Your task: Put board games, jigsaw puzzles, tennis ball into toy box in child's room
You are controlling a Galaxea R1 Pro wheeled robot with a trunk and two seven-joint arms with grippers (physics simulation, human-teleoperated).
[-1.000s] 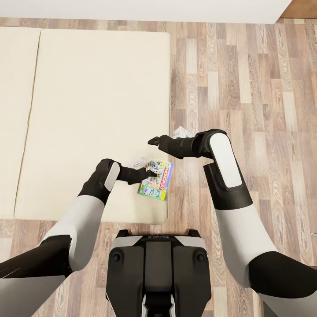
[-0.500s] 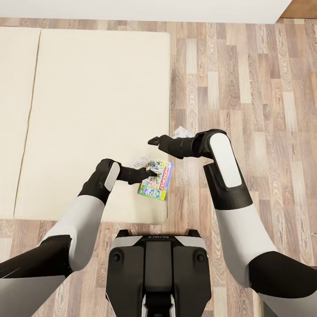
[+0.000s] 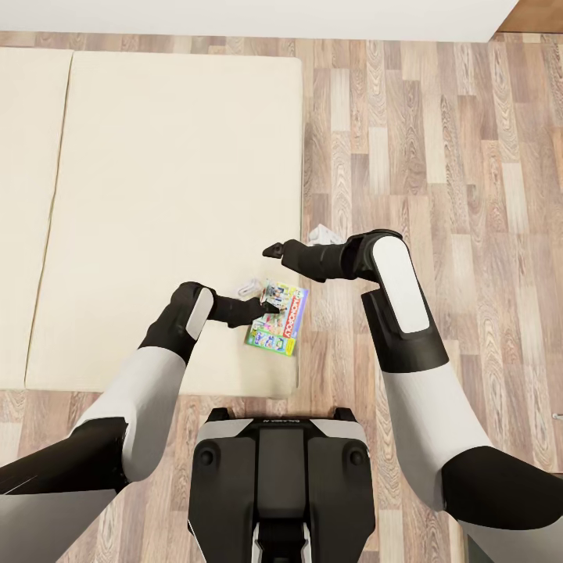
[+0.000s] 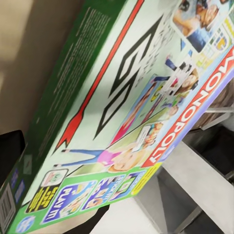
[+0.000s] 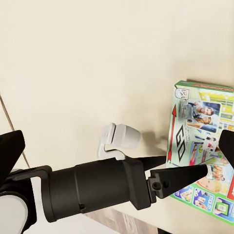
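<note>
No change of note found across the interval. The left gripper (image 3: 266,306) sits at the same spot on the board game (image 3: 280,320), and the game's outline on the bed (image 3: 156,195) matches the earlier head views. The right gripper (image 3: 271,251) holds the same station. The white fitting (image 3: 249,288) beside the left wrist may sit fractionally lower, though the difference is too slight to confirm.

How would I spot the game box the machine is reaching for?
Find the big beige bed. At its near right corner lies a flat board game, with the left tool at its edge. It is the one colourful thing there: pale green with a red Monopoly band.
</note>
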